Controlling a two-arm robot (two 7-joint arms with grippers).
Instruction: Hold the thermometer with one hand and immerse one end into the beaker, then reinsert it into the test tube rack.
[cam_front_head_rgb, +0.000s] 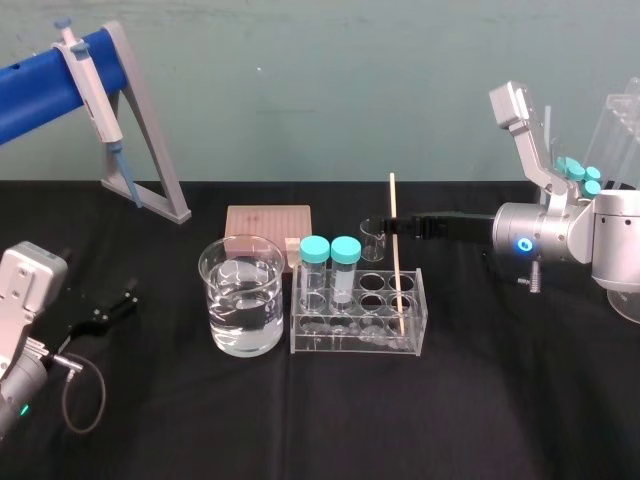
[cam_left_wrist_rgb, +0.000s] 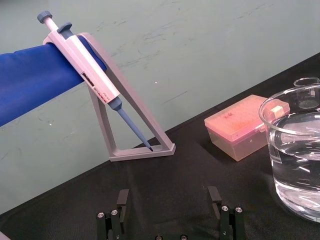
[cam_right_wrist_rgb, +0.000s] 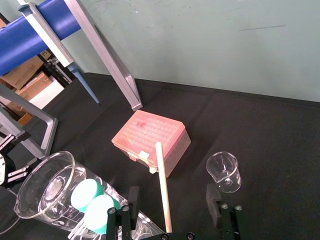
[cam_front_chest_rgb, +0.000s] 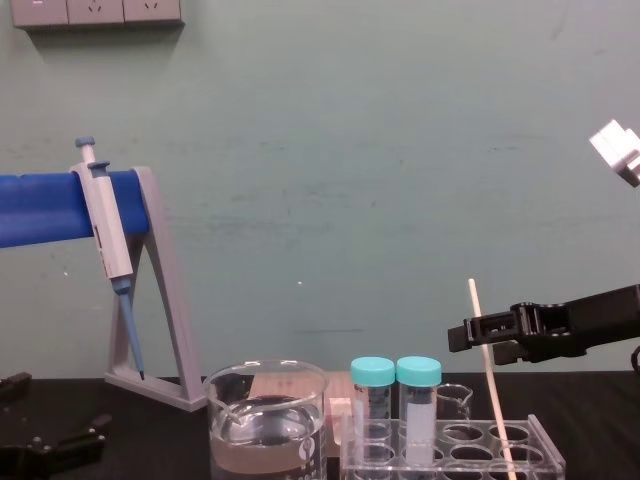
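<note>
Nearest, low at the robot's left, the left gripper sits just above the bench. Its black metal fingers are spread wide w/ nothing btw them. The bench is covered in matte black cloth.

Mid-bench stands the beaker, a wide clear glass cylinder w/ a pour spout and thin wall, over half full of clear liquid. Just beside it on the right is the test tube rack, a clear acrylic block w/ rows of round holes. Two clear tubes w/ teal caps stand upright in its left columns. The thermometer, a thin straight cream-white rod, stands in a hole at the rack's right end. It leans slightly, w/ its top well above the caps.

The right gripper reaches in from the right, level w/ the rod's upper part. Its slim black fingers are wide apart, one on each side of the rod, not touching it & gripping nothing. Behind it is the silver arm w/ a blue ring light.

Behind the rack is a tiny glass beaker. Behind the big beaker is a pink translucent tip box, rectangular. Far left, a grey-&-blue pipette hangs on a round blue bar, which is held by a grey angled stand. At the back is a flat pale green wall, scuffed, w/ white sockets high up.
</note>
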